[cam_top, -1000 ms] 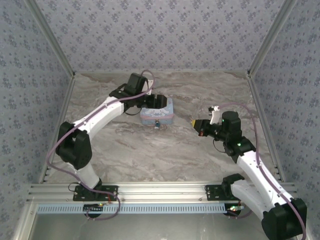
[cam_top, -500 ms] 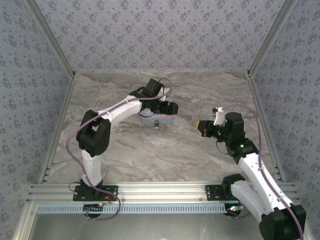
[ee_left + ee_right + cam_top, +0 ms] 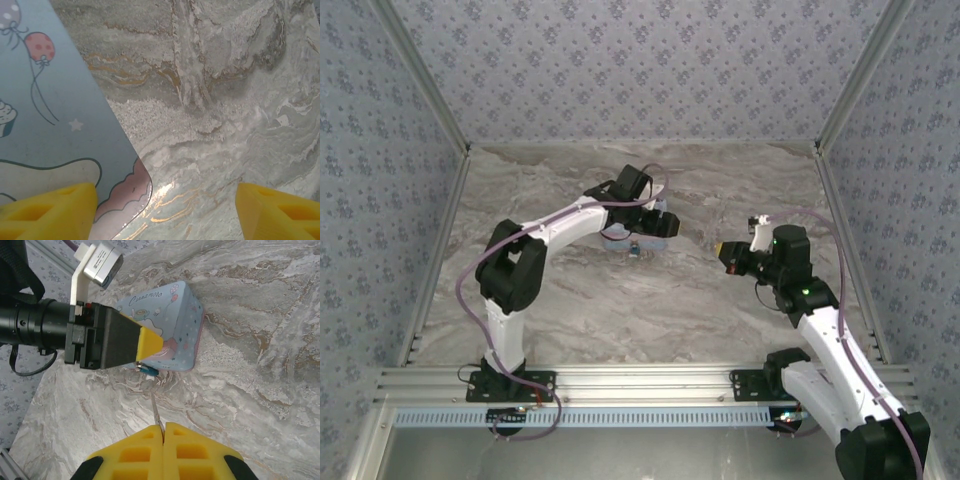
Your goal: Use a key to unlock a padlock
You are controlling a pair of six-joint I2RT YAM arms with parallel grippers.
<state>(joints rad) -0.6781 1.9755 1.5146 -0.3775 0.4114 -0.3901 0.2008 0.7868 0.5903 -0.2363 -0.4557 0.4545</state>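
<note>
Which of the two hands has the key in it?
The right hand: it is clamped shut on the thin key, which sticks out past its tips. The left hand is open, over the corner of the tin.

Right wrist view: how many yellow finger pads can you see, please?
3: two yellow pads shut together at bottom, one by the pale blue tin box; another may be hidden.

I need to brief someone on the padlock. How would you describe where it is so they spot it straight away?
Start at the pale blue cartoon tin in the middle of the marble table. The padlock sits at the tin's near side, close by the yellow fingertip of the left gripper. It is tiny and a deeper teal than the tin.
</note>
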